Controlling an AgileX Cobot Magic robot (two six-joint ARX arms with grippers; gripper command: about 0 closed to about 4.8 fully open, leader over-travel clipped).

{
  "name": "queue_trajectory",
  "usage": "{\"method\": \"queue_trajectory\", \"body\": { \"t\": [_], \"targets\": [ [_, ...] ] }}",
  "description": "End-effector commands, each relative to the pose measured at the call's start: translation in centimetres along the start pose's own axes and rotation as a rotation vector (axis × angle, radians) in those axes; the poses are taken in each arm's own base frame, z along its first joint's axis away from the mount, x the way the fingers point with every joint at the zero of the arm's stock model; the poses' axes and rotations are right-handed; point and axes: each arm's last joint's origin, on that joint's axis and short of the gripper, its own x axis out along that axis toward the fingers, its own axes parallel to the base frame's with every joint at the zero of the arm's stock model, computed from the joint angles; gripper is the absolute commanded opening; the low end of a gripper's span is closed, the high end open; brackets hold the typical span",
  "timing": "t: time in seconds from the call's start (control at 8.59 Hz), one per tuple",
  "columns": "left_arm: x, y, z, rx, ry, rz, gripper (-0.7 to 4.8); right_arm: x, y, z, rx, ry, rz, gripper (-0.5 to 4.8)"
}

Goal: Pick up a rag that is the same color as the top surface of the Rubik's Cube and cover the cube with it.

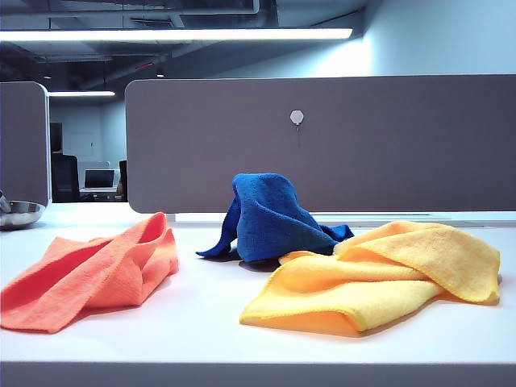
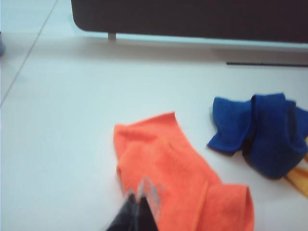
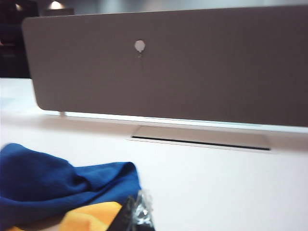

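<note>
The deep blue rag point(image 1: 270, 218) stands in a tall hump at the middle of the table, with one corner trailing toward the orange cloth. It also shows in the left wrist view point(image 2: 264, 134) and the right wrist view point(image 3: 57, 183). The Rubik's Cube is hidden in every view. My left gripper point(image 2: 139, 195) is almost shut, hovering over the edge of the orange cloth point(image 2: 168, 168). My right gripper point(image 3: 139, 207) looks shut and empty, just beside the blue rag and the yellow cloth point(image 3: 91, 216). Neither gripper appears in the exterior view.
The orange-coral cloth point(image 1: 97, 274) lies folded at the front left and the yellow cloth point(image 1: 387, 274) at the front right, touching the blue rag. A grey partition point(image 1: 322, 145) walls off the back of the white table point(image 1: 201, 322). A metal bowl point(image 1: 16, 214) sits far left.
</note>
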Motion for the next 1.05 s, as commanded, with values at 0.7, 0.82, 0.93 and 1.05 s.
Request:
{"method": "queue_trajectory", "body": {
  "t": [0.7,0.82,0.93,1.05],
  "targets": [
    [-1.0,0.8,-3.8,-0.049,-0.036,0.061,-0.06,0.0,-0.4,-0.1,-0.057,0.007,-0.115,-0.01],
    [-1.7,1.0,-3.9,-0.044,-0.061,0.083,-0.06,0.0,-0.4,-0.1,-0.057,0.008,-0.114,-0.01],
    [-2.2,1.1,-4.0,-0.051,-0.098,0.088,-0.06,0.0,-0.4,-0.1,-0.057,0.008,-0.115,-0.01],
    [-2.7,1.2,-4.0,-0.063,-0.147,0.087,-0.06,0.0,-0.4,-0.1,-0.057,0.008,-0.115,-0.01]
  ]
}}
